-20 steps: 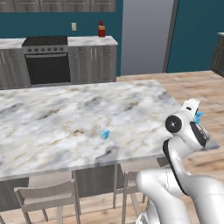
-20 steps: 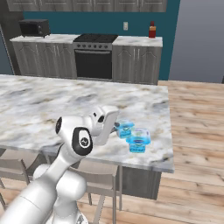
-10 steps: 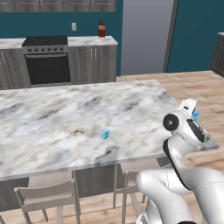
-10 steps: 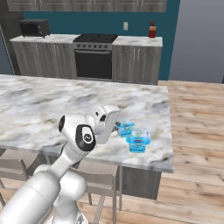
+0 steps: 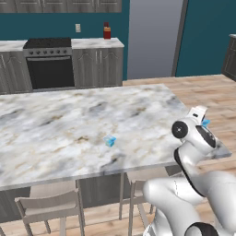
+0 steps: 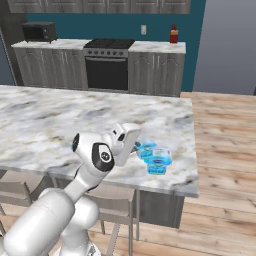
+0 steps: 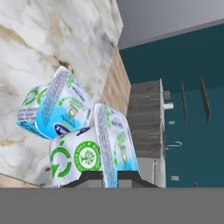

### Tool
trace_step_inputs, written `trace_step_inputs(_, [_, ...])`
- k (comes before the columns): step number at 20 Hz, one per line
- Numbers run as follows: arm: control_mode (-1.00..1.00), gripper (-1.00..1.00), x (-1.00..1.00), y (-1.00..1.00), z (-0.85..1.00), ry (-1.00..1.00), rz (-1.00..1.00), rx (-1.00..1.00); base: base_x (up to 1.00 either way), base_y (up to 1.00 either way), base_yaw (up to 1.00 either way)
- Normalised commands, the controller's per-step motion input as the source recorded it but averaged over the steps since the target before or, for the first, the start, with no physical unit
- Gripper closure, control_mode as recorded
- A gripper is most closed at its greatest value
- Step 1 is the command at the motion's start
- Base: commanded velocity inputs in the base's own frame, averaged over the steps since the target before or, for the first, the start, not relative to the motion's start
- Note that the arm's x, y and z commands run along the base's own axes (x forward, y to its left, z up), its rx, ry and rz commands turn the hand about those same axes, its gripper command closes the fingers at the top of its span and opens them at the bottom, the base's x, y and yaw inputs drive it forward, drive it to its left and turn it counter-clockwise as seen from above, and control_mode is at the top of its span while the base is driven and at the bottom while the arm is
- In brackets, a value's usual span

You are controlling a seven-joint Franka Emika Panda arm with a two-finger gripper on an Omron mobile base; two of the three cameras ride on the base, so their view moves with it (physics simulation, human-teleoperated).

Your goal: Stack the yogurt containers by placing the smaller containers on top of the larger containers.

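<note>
My gripper (image 7: 110, 175) pinches one tub (image 7: 94, 151) beside another (image 7: 57, 105) on the table (image 6: 60, 115). Next I judge: lift it onto that.

Claw (image 7: 110, 175) tips mostly hidden behind yogurt tub (image 7: 94, 153); grip unclear.

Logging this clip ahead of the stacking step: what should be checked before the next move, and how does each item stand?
1. Gripper shut on a yogurt container: ok, its rim sits between the finger tips.
2. Second container close by on the marble counter: ok.
3. Held container set on the second container: not ok, not yet stacked.
4. Which of these two is smaller: cannot tell.
5. Small blue cup lying mid-counter, stacked: not ok.
</note>
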Motion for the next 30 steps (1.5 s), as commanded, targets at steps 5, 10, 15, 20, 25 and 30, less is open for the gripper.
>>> trace_step_inputs(5, [-1.0,1.0,0.16,-0.16,-0.16,-0.01,0.0,0.0,0.0,0.0,0.0])
trace_step_inputs(10, [-1.0,1.0,0.18,-0.1,-0.16,-0.01,0.0,0.0,0.0,0.0,0.0])
trace_step_inputs(15, [-1.0,1.0,0.17,0.0,-0.16,-0.03,0.0,0.0,0.0,0.0,0.0])
trace_step_inputs(20, [-1.0,1.0,0.18,-0.01,-0.15,-0.02,0.0,0.0,0.0,0.0,0.0])
trace_step_inputs(25, [-1.0,1.0,0.19,-0.03,-0.11,0.0,0.0,0.0,0.0,0.0,0.0])
trace_step_inputs(30, [-1.0,1.0,0.2,-0.06,-0.07,0.0,0.0,0.0,0.0,0.0,0.0])
